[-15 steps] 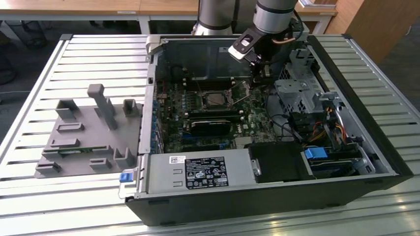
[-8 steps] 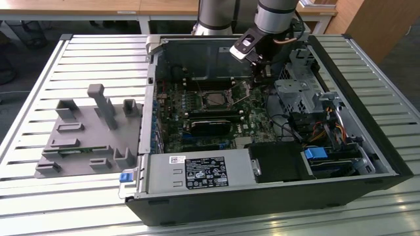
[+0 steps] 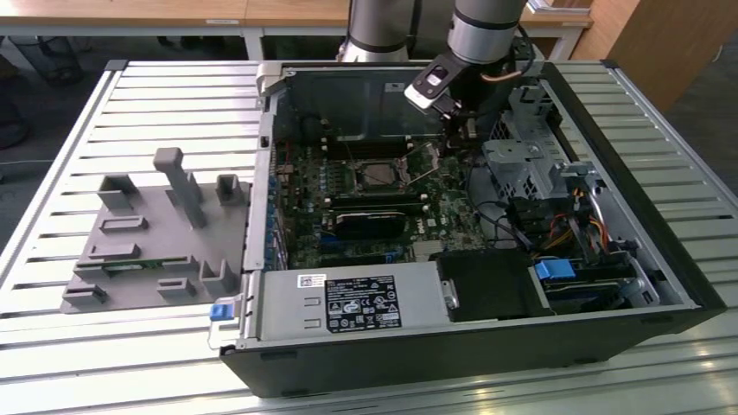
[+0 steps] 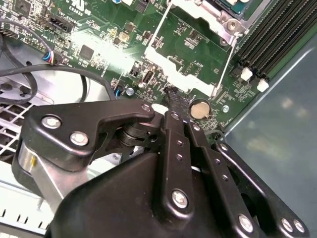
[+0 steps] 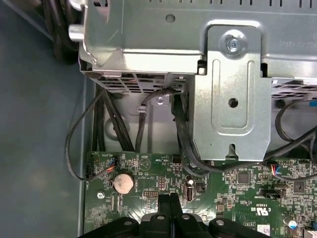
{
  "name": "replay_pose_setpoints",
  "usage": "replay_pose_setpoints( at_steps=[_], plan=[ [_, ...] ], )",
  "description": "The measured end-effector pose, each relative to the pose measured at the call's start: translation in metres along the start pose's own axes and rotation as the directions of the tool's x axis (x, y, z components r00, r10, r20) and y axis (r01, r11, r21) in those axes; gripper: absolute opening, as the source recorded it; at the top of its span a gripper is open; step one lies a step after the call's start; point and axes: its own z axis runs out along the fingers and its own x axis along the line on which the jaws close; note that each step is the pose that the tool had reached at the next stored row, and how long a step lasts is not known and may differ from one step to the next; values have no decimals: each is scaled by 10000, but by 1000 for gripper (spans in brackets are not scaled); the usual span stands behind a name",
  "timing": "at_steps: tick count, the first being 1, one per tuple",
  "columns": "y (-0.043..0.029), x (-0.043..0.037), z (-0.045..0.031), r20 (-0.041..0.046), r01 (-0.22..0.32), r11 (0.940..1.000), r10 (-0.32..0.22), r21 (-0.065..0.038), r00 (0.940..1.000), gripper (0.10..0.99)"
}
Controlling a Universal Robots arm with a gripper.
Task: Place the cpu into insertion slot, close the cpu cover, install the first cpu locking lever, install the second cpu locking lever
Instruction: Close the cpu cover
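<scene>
In the open case (image 3: 461, 363), on the green motherboard (image 3: 306, 199), our hand (image 4: 172, 99) is clenched, apparently empty, just beside the insertion slot (image 3: 356, 175). The cpu (image 3: 378, 176) seems seated in it, with a wire lever (image 4: 225, 64) running from it toward the hand.

You see white glare washing out the motherboard (image 4: 99, 54) in the second wrist view and sheen across the slatted table (image 3: 116, 346).
</scene>
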Motion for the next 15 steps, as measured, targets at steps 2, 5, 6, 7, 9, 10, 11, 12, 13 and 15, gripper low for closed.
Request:
replay_pose_setpoints(
  at_steps=[2,5,6,7,9,10,11,12,13,15],
  plan=[
    [-16,0,0,2,1,10000,-1,0,10000,106],
    [-124,1,-1,0,0,10000,0,0,10000,106],
    [-168,2,-3,1,0,10000,0,0,10000,106],
    [-213,2,-3,0,0,10000,0,0,10000,106],
    [-287,3,-6,-1,1,10000,-1,0,10000,106],
    [-317,3,-10,-3,-1,10000,1,0,10000,106],
    [-340,3,-15,-5,-1,10000,1,0,10000,106],
    [-364,4,-21,-8,0,10000,0,0,10000,106],
    [-391,5,-24,-11,-1,10000,1,-1,10000,106],
    [-458,6,-26,-12,1,10000,-1,0,10000,106]
  ],
)
